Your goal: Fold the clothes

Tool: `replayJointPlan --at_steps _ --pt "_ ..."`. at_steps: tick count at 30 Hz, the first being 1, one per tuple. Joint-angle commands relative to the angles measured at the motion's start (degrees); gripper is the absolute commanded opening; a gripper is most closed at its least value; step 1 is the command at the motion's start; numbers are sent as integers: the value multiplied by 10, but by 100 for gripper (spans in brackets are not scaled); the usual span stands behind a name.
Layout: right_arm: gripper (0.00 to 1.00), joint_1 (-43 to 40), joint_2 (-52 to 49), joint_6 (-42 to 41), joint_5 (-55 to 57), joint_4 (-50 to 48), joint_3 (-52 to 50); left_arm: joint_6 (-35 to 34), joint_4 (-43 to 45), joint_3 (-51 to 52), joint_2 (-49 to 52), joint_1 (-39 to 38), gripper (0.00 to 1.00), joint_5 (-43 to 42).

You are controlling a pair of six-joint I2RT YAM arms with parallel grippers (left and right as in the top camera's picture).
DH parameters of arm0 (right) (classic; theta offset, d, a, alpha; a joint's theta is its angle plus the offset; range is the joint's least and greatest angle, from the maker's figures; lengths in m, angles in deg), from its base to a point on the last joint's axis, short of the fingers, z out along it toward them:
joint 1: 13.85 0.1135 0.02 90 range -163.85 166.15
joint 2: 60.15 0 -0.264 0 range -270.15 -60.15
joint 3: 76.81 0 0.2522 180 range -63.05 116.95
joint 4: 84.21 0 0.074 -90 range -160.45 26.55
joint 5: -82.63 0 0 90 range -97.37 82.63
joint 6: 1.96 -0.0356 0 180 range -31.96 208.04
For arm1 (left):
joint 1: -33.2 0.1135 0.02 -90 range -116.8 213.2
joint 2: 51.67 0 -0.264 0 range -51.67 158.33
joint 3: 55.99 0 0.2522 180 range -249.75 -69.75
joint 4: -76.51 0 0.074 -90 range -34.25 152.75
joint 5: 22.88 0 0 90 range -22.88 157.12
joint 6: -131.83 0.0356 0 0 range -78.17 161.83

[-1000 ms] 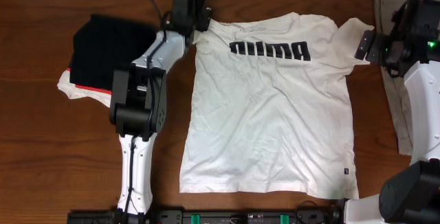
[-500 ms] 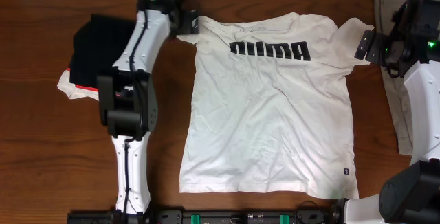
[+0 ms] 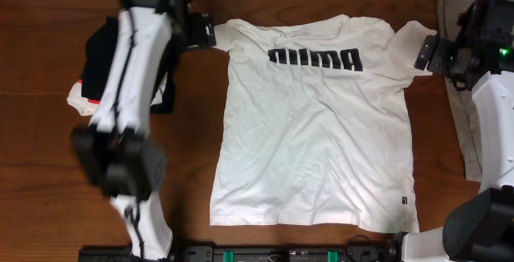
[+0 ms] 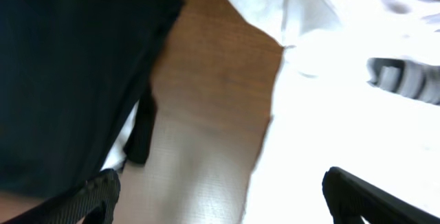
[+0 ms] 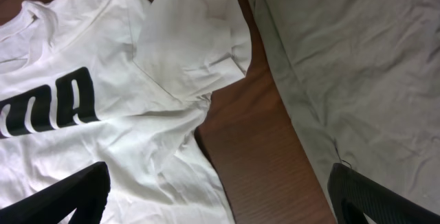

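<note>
The clothes, a white T-shirt (image 3: 313, 133) with black block lettering, lie flat and face up in the middle of the table, hem toward the near edge. My left gripper (image 3: 199, 33) hovers open just off the left sleeve (image 3: 222, 33). In the left wrist view, bare wood and the shirt's edge (image 4: 330, 114) lie between the wide-apart jaws of this gripper (image 4: 220, 196), and nothing is held. My right gripper (image 3: 426, 53) stands open beside the right sleeve (image 5: 192, 38). The right wrist view has the empty gripper (image 5: 220, 196) over the wood strip next to the shirt (image 5: 103, 128).
A black folded garment (image 3: 104, 53) with a red edge lies at the left, under my left arm, and fills the left of the wrist view (image 4: 69, 66). A flat olive-grey cloth (image 3: 459, 125) lies along the right edge (image 5: 357, 66), under the right arm.
My left gripper has moved left, away from the shirt's left shoulder, and its jaws have widened. The left sleeve now lies spread out. The right arm has not moved.
</note>
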Motion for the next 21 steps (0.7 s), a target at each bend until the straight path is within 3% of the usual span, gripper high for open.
replayJointPlan --at_steps 1,10,13,16,18,20,21 --pt "99 -1 3 -9 4 1 2 -44 -32 -6 -72 -3 99 0" --pt "99 -1 3 -11 -28 -33 2 -39 -156 -6 -133 -11 98 1" --pt "99 1 3 -5 -176 -10 2 -39 -185 5 -132 -11 98 1" --pt "99 0 3 104 -349 54 2 -35 -193 21 -132 -10 98 3" --pt "98 3 1 99 -366 104 0 -34 -193 28 -132 -10 98 5" --pt "75 7 0 86 -320 167 -2 -35 -193 34 -132 -10 98 5" --pt "58 10 0 67 -278 204 -10 -35 -193 38 -132 -10 98 5"
